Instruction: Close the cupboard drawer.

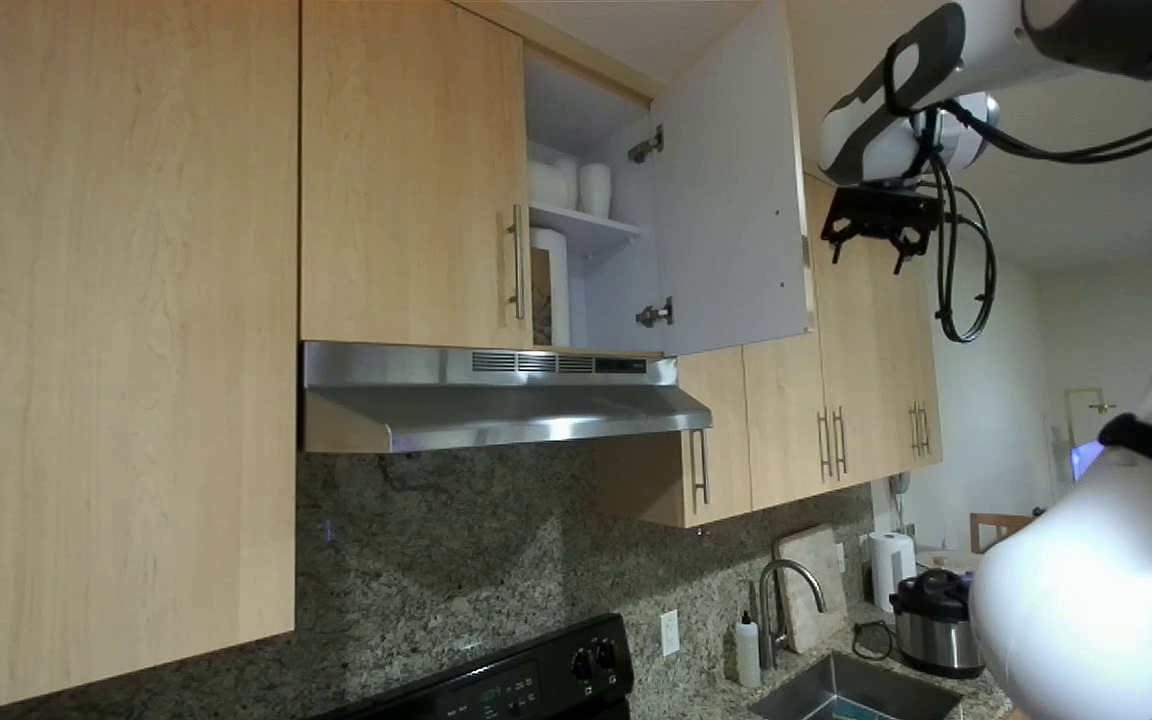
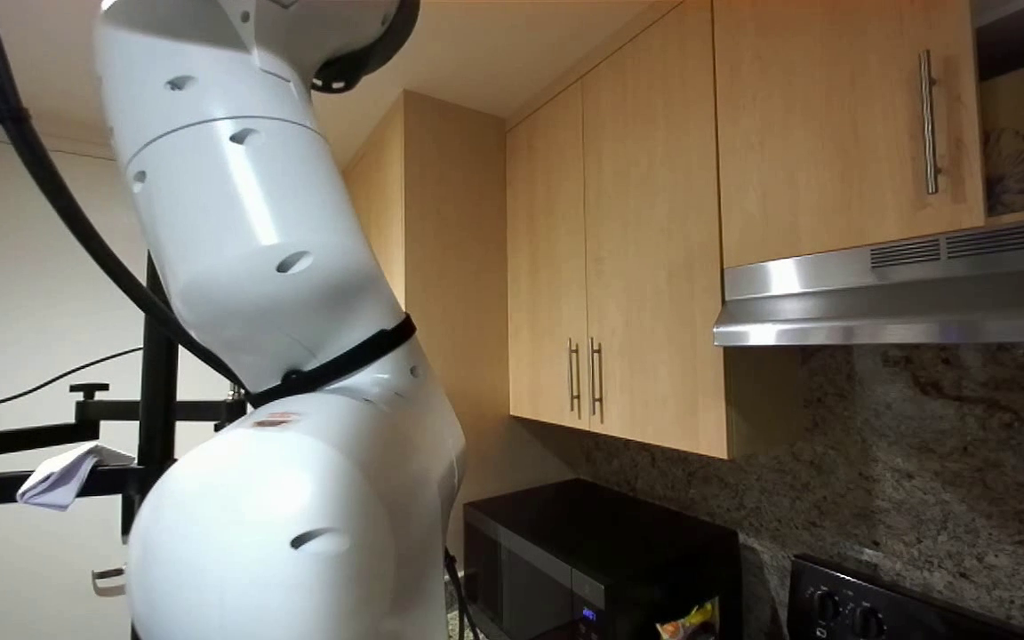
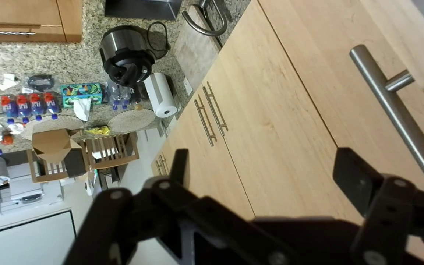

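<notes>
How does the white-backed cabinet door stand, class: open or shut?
Open. In an exterior view, the wall-cabinet door stands angled outward on exposed hinges, leaving the white shelf visible.

— What colours did the wall-cupboard door (image 1: 726, 210) show?
— White on its inner face, and the two-finger gripper (image 3: 263, 162) was black
— Were there patterns?
— The granite backsplash (image 1: 436, 550) was speckled grey and brown, the tissue box (image 3: 81, 89) teal with a multicoloured print

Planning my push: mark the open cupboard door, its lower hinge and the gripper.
Open cupboard door (image 1: 731, 205), in an exterior view: middle of white inner face.
Lower hinge (image 1: 652, 314), in an exterior view: metal body.
Gripper (image 3: 264, 171), in the wrist view: midway between its fingertips.
</notes>
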`<move>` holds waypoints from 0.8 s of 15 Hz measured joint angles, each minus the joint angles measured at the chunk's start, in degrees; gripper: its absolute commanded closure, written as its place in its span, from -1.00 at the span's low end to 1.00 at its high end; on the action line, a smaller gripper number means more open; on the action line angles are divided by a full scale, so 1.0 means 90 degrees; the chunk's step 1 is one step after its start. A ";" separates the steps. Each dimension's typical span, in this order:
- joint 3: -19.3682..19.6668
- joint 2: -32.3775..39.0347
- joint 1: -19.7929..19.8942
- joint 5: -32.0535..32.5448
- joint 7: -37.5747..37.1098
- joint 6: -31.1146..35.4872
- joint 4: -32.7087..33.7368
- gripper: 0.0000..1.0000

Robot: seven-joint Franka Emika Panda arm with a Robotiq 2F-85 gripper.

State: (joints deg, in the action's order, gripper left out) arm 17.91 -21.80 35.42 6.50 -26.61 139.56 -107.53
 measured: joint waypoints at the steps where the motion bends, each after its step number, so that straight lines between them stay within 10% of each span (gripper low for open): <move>1: -0.0001 0.0119 -0.0030 -0.0001 0.0000 0.0000 0.0090 -1.00; 12: 0.0362 0.0164 -0.0927 -0.0810 0.0614 -0.0549 0.0566 -1.00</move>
State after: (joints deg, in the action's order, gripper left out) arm 21.17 -20.33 27.08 -0.79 -21.09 134.62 -102.44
